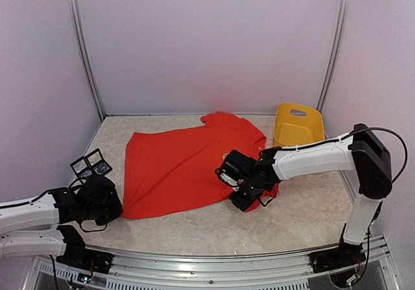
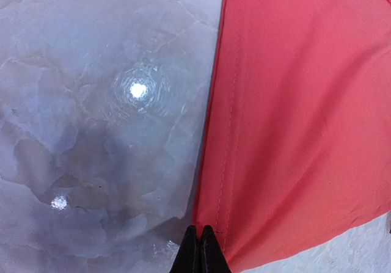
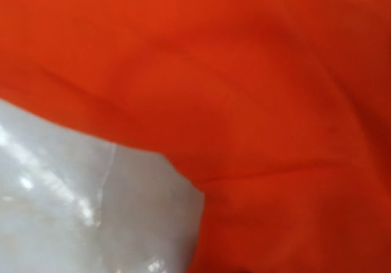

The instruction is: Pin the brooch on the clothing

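The clothing (image 1: 181, 167), a bright red T-shirt, lies spread flat on the pale table. My left gripper (image 1: 118, 211) is at its near left corner. In the left wrist view the black fingertips (image 2: 208, 248) are pressed together on the hem corner of the clothing (image 2: 293, 114), pinching the cloth. My right gripper (image 1: 237, 196) hangs low over the shirt's right side. The right wrist view shows only red clothing (image 3: 244, 71) and a patch of table (image 3: 79, 212), with no fingers in it. I cannot make out the brooch for certain in any view.
A yellow plastic basket (image 1: 298, 126) stands at the back right, just beyond the shirt. A small black two-part frame (image 1: 91, 165) holding bluish bits lies left of the shirt, close to my left arm. Pale walls with metal posts close in the table.
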`<state>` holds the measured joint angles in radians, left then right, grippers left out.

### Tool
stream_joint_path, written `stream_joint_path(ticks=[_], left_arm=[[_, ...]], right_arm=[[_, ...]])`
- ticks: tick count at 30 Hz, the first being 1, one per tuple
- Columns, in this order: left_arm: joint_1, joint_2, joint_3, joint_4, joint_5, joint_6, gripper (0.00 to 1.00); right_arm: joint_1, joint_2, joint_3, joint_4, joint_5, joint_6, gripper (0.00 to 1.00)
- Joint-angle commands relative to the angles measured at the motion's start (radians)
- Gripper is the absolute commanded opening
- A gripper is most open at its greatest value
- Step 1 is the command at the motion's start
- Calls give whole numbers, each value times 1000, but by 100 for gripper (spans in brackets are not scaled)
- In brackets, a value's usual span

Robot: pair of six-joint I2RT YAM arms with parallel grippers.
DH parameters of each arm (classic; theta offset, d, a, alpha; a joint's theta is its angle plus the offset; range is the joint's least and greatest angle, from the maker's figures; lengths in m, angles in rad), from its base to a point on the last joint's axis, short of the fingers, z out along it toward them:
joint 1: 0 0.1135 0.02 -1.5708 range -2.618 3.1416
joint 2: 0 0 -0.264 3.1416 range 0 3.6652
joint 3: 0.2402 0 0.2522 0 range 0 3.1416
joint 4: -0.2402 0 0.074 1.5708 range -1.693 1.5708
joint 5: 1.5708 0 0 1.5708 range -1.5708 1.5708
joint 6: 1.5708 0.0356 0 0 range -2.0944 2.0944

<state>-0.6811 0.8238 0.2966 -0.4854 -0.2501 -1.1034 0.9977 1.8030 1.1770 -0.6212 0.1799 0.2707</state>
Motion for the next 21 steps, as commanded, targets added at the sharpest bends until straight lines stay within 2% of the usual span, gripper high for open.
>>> stream_joint_path(ticks=[1,4,6,8,11,13,15,18,19,21], left_arm=[[-9,4,14,-36,-41,-17,0],[-9,11,29,-50,-47,-12,0],[-9,9,43,-71,-64,-12,0],[-9,-5,54,-86,-90,-10,0],[-8,-20,68,-97,-112,-9,0],[-6,-20,70,-97,-111,-10,0],[-6,-15,70,-100,-113,-14,0],[-6,-15,73,-115,-129,-23,0],[-7,-20,75,-121,-137,-27,0],[-8,-30,79,-140,-157,-40,0]], right_arm=[[-8,59,-34,-7,15,6,28],[-9,75,-44,-37,13,24,17],[-5,66,-46,-55,-36,22,2],[7,48,-43,-56,-158,-16,0],[64,24,0,-43,-445,-75,0],[107,16,42,-39,-560,-98,0],[119,24,83,-54,-607,-95,0],[119,35,120,-65,-577,-81,0],[119,41,130,-67,-567,-75,4],[119,57,155,-80,-550,-59,30]])
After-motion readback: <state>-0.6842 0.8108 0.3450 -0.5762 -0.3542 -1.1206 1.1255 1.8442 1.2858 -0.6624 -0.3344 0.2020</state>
